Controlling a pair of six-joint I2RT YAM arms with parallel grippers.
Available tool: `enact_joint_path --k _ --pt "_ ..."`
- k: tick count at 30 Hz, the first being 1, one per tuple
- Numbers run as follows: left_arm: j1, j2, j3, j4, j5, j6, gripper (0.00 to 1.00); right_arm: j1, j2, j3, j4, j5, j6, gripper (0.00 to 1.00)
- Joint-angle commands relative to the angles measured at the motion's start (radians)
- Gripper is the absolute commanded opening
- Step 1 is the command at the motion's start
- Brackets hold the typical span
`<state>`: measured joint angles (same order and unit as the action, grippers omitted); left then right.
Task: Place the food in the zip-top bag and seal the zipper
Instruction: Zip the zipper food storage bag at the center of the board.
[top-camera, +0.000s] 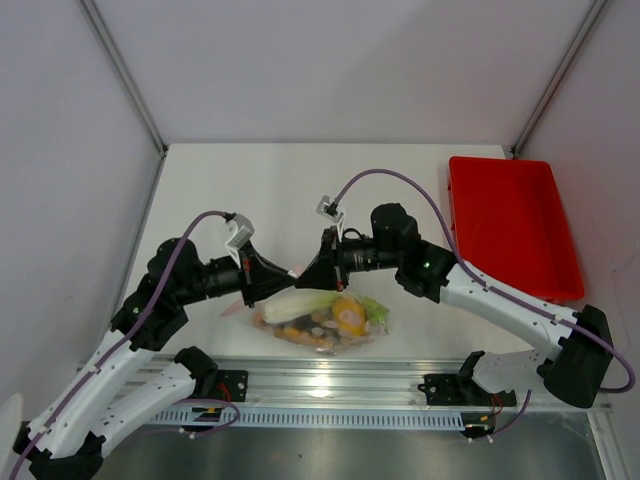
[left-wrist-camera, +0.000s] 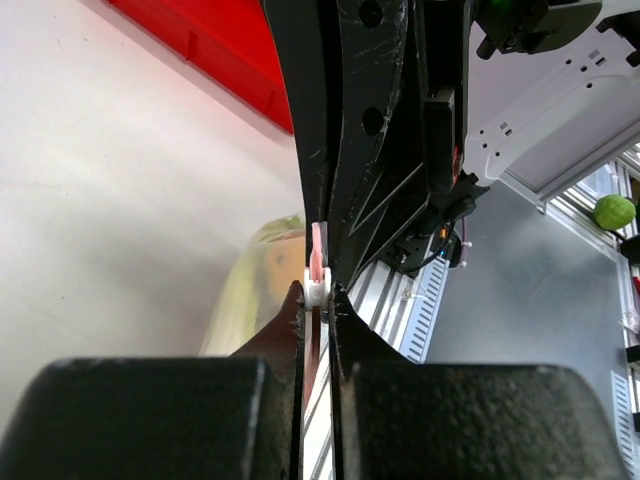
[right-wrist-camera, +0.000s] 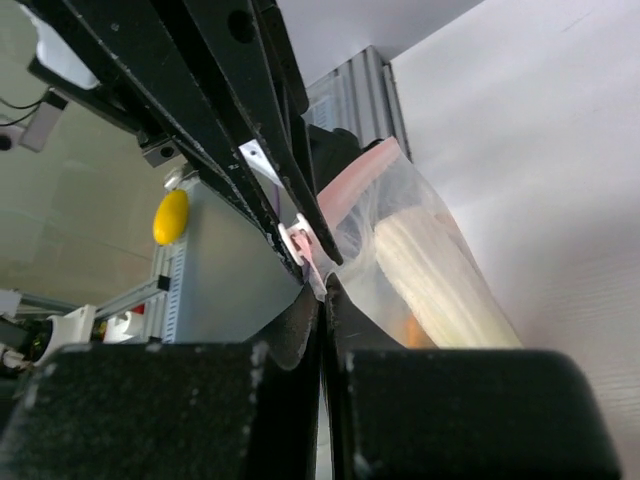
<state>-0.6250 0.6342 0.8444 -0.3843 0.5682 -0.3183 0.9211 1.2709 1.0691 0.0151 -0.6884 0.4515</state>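
Note:
The clear zip-top bag (top-camera: 330, 322) lies near the table's front edge and holds the food: a pale leek stalk (top-camera: 295, 304), a yellow piece (top-camera: 349, 312) and darker pieces. Both grippers meet near the middle of the bag's raised top edge. My left gripper (top-camera: 287, 274) is shut on the white slider (left-wrist-camera: 316, 290) of the pinkish zipper (left-wrist-camera: 318, 250). My right gripper (top-camera: 303, 272) faces it, shut on the bag's zipper edge (right-wrist-camera: 330, 272) right beside the slider (right-wrist-camera: 297, 240). The leek (right-wrist-camera: 440, 290) shows through the plastic in the right wrist view.
A red rectangular tray (top-camera: 510, 225) stands at the right edge of the table, with nothing visible in it. An aluminium rail (top-camera: 330, 385) runs along the front edge, just below the bag. Grey walls enclose the table at the back and sides.

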Motion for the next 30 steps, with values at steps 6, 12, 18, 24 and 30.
enact_joint_path --k 6,12,18,24,30 --pt "0.001 0.050 0.090 0.030 0.008 -0.016 0.01 -0.031 -0.022 -0.076 0.366 -0.238 0.262 0.00" --pt "-0.001 0.157 0.127 0.061 0.105 -0.042 0.01 -0.062 -0.037 -0.225 0.566 -0.226 0.348 0.00" --pt "-0.002 0.219 0.082 0.113 0.159 -0.084 0.01 -0.100 -0.050 -0.368 0.739 -0.168 0.432 0.00" --pt "-0.004 0.229 0.074 0.104 0.180 -0.070 0.02 -0.134 -0.070 -0.474 0.838 -0.117 0.490 0.00" --pt "-0.002 0.222 0.070 0.085 0.220 -0.062 0.03 -0.169 -0.102 -0.485 0.833 -0.091 0.501 0.00"
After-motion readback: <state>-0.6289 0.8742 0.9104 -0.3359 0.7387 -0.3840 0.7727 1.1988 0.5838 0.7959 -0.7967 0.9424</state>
